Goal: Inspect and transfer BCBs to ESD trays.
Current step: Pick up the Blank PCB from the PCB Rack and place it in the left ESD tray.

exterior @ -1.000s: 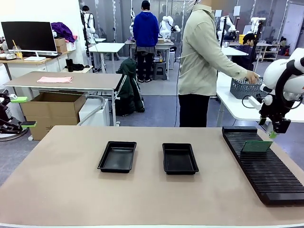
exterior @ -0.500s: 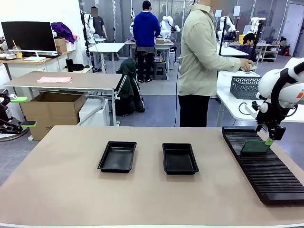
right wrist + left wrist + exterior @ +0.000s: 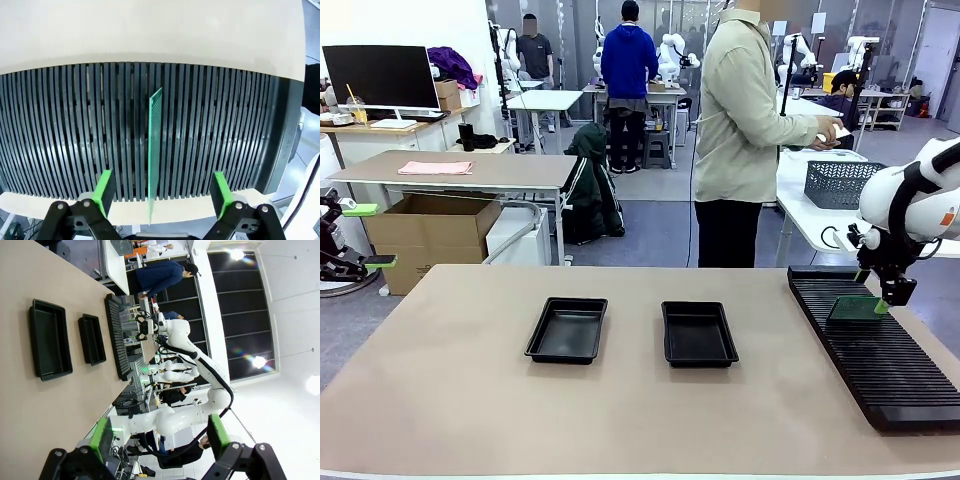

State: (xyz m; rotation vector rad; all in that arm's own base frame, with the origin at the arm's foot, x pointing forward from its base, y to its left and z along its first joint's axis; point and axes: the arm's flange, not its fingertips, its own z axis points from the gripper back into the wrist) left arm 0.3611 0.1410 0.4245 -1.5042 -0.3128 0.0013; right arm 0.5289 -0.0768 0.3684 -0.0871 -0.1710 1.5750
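Between the spread right jaws, a BCB (image 3: 155, 150) stands edge-on.

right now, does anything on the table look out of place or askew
Nothing stands out. Both ESD trays lie flat, empty and roughly parallel. The one BCB stands on edge in a slot of the black rack, between the open fingers of the right gripper.

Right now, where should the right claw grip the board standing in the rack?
Probably its free top edge, from straight above: the board stands on edge in a rack slot, so both flat faces are exposed. The open right claw straddles it, one pad per face.
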